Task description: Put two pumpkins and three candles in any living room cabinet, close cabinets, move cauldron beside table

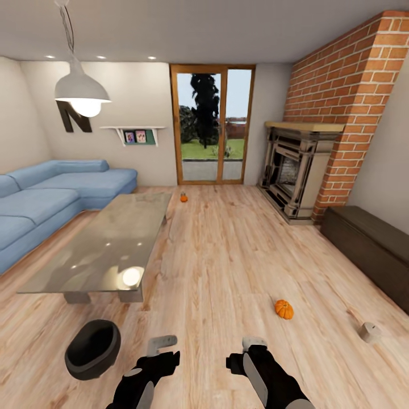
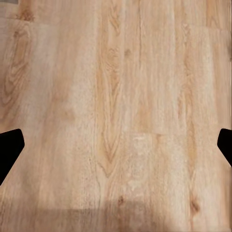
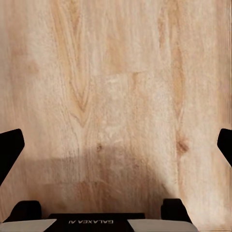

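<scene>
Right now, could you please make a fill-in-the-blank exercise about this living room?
1. The nearer pumpkin lies on the wooden ____.
2. The black cauldron sits near a corner of the glossy ____.
3. The candle rests near the dark ____ by the wall.
4. Both wrist views show the fingers spread wide with ____ between them.

Missing words: floor; table; cabinet; nothing
</scene>
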